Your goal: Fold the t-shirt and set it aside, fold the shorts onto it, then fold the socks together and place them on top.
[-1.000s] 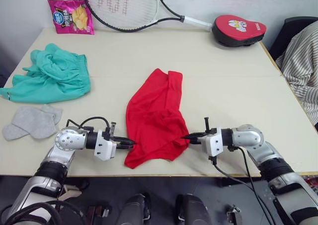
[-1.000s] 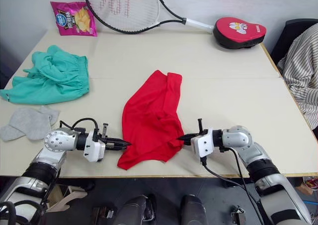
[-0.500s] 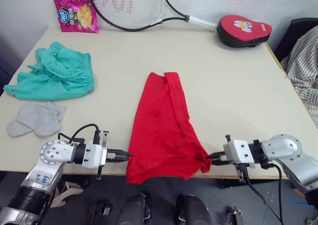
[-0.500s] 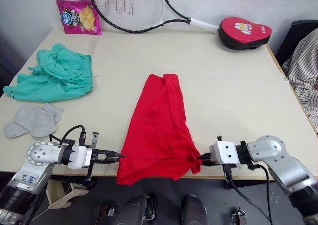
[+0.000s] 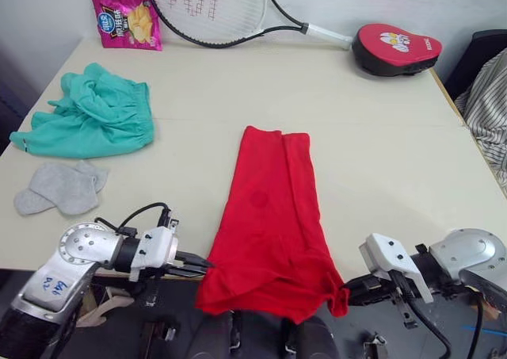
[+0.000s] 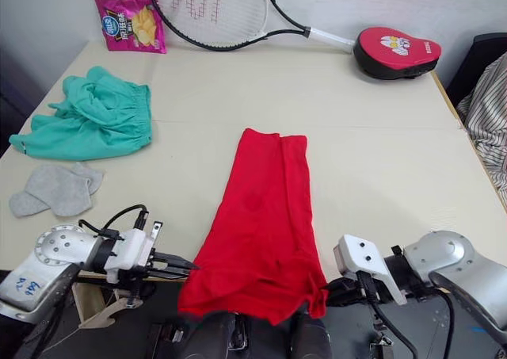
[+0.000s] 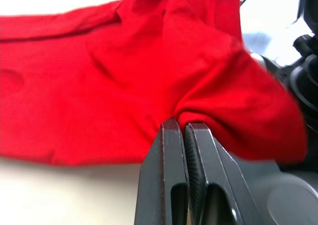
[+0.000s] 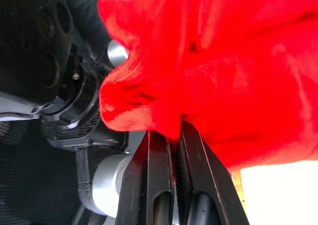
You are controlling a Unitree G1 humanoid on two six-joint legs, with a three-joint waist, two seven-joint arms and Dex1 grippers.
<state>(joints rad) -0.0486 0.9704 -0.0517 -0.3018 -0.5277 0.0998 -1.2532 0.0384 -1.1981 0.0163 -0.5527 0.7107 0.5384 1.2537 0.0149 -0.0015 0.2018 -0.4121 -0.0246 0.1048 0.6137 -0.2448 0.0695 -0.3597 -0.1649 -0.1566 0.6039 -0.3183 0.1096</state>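
The red t-shirt point(image 5: 273, 208) lies stretched lengthwise down the middle of the table, its near end hanging past the front edge. My left gripper point(image 5: 204, 265) is shut on the shirt's near left corner, and its fingers point(image 7: 175, 150) pinch the cloth in the left wrist view. At the near right corner, my right gripper point(image 5: 346, 288) is shut on the fabric, fingers point(image 8: 160, 150) clamping it. The teal green shorts point(image 5: 91, 115) lie crumpled at the far left of the table. In front of them sit the grey socks point(image 5: 62, 189).
A tennis racket point(image 5: 214, 10), a pink snack bag point(image 5: 127, 20) and a red padded mitt point(image 5: 396, 48) line the table's far edge. A person's striped garment point(image 5: 487, 97) shows at the right. The beige table point(image 5: 380, 153) is bare to the right of the shirt.
Both grippers have pulled the t-shirt's near end toward the front edge and apart, drawing it from a crumpled heap into a long flat strip that overhangs the edge. The camera view has shifted.
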